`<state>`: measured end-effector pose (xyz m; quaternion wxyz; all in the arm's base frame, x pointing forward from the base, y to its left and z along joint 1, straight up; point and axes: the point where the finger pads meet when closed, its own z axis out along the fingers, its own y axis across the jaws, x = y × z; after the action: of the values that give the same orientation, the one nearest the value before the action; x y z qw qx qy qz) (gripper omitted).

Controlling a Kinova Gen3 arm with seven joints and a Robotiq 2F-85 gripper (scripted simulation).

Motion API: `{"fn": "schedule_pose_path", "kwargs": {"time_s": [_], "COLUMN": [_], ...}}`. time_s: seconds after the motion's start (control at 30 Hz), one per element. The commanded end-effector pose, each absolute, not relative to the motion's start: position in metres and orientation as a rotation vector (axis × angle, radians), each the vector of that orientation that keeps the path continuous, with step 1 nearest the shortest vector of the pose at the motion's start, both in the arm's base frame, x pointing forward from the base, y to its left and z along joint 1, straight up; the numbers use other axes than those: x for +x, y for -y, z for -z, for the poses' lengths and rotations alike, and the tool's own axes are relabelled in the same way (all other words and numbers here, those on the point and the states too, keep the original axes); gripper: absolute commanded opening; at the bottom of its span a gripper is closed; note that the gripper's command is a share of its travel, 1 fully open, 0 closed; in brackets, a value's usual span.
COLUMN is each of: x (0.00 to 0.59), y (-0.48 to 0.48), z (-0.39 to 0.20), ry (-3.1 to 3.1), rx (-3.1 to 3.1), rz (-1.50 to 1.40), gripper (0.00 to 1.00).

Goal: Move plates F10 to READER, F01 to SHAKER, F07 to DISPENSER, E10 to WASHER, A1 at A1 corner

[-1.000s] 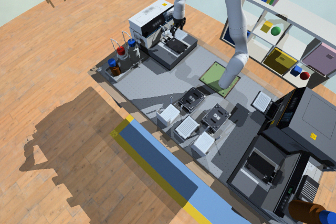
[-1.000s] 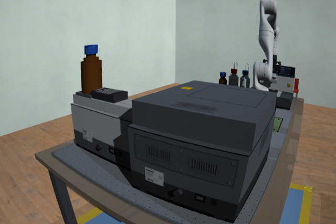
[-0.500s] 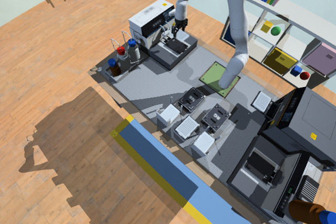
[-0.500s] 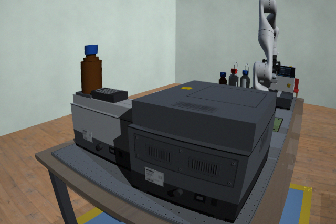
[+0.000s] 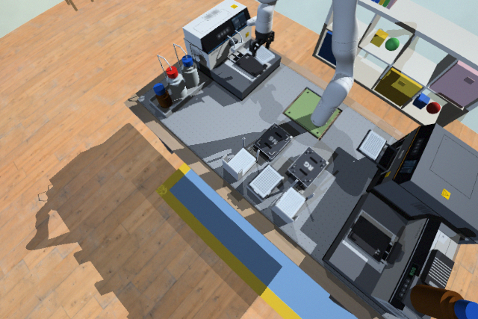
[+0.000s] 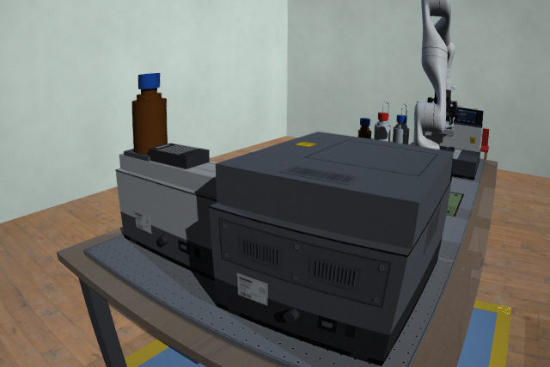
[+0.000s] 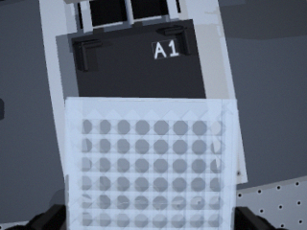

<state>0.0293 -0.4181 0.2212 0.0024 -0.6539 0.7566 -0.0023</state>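
My gripper point(image 5: 260, 48) point(image 7: 151, 221) is at the WASHER point(image 5: 210, 24) at the far end of the deck. It is shut wide on a white well plate point(image 5: 265, 54) point(image 7: 149, 163), one finger on each side, and holds it level. The plate hangs just off the right side of the washer's black nest point(image 5: 249, 63) point(image 7: 134, 72), which is bare and shows its A1 mark point(image 7: 165, 49). The plate's label is not visible. Another white plate point(image 5: 372, 143) lies on the READER tray. One more white plate point(image 5: 265, 181) sits on the shaker between the racks. The DISPENSER nest point(image 5: 370, 236) is dark and bare.
The two racks point(image 5: 240, 160) point(image 5: 289, 203) each show a white plate on top. Nests N6 point(image 5: 272, 139) and RG point(image 5: 309, 160) are bare. Bottles point(image 5: 175, 80) stand left of the washer. The arm's base stands on a green pad point(image 5: 305, 107). In the exterior view the large reader housing point(image 6: 328, 185) blocks most of the deck.
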Motion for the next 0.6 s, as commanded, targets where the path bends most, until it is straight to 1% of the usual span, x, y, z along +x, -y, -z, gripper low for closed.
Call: {"fn": "schedule_pose_path", "kwargs": {"time_s": [0.0, 0.57], "x": [0.030, 0.033], "y": [0.406, 0.359], "z": [-0.222, -0.222], "ry": [-2.415, -2.539], "rx": [-2.005, -1.844], "rz": [0.011, 0.010], "gripper": [0.94, 0.94]}}
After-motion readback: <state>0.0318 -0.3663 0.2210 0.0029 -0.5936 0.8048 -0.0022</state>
